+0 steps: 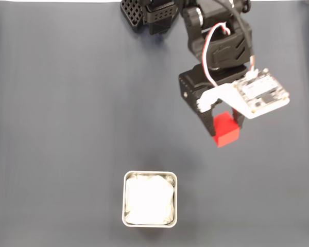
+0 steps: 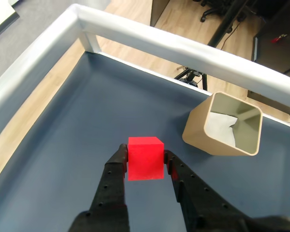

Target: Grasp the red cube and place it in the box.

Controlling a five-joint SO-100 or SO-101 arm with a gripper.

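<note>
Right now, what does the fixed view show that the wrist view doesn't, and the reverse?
Fixed view alone: the arm's black body from above, its white camera board, and the box seen straight down, well apart from the cube. Wrist view alone: the table's pale metal rail, wooden floor beyond it, and the box's outer wall. Both: the gripper, jaws closed on the red cube, and the dark mat.

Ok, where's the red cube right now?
Clamped in the gripper: the red cube sits right of centre in the fixed view, up and right of the box.
</note>
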